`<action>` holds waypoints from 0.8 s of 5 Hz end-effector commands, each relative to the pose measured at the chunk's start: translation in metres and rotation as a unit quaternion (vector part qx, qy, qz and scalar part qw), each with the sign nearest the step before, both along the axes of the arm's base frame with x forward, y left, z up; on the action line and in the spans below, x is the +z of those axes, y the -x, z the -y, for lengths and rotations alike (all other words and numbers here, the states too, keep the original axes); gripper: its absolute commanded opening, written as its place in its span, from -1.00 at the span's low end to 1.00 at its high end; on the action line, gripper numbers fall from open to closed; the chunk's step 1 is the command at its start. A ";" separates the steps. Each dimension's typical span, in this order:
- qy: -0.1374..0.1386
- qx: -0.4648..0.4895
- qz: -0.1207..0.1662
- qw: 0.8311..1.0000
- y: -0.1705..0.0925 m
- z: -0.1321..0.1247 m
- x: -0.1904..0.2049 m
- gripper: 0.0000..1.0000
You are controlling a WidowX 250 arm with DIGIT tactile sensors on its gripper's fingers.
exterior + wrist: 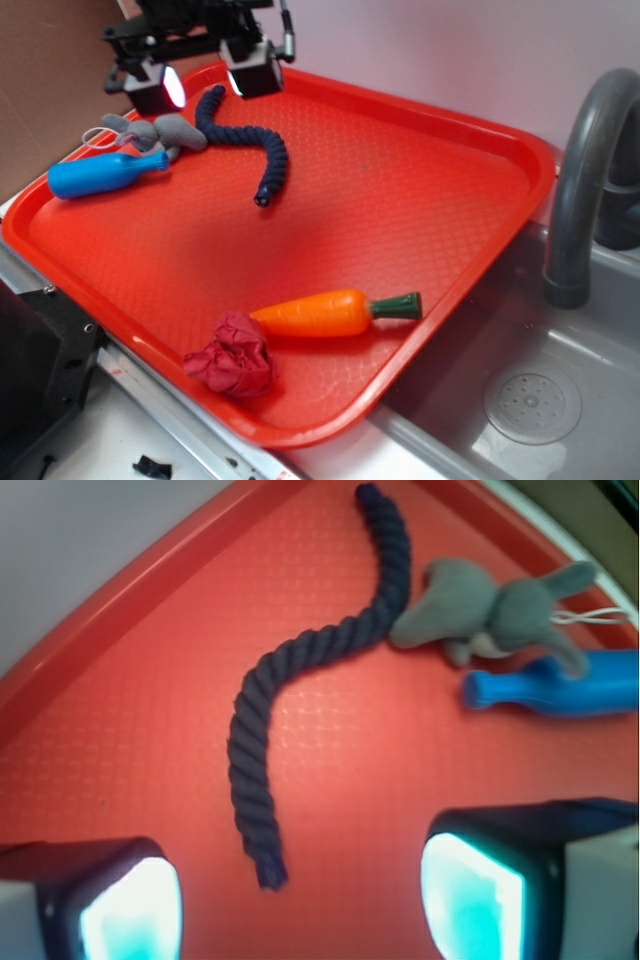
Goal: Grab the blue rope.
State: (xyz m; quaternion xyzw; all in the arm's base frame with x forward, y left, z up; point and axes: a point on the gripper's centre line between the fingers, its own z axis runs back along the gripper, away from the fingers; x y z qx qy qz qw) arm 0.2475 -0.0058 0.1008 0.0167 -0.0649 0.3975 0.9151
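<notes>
The gripper (207,85), jaws spread and empty, is held above the upper left of the red tray (430,190). The blue rope (300,670) lies curved beneath, touching the grey plush toy (495,610); the spread presumably permits straddling.

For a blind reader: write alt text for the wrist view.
A dark blue rope snakes across a red tray, above the open pincer. A grey plush toy touches the rope beside a blue bottle.
</notes>
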 end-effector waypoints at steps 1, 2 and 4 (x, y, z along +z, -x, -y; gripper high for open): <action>0.006 0.004 0.011 1.000 -0.035 -0.017 -0.045 1.00; 0.013 -0.004 0.007 1.000 -0.038 -0.020 -0.067 1.00; 0.019 -0.013 -0.010 1.000 -0.039 -0.011 -0.085 0.86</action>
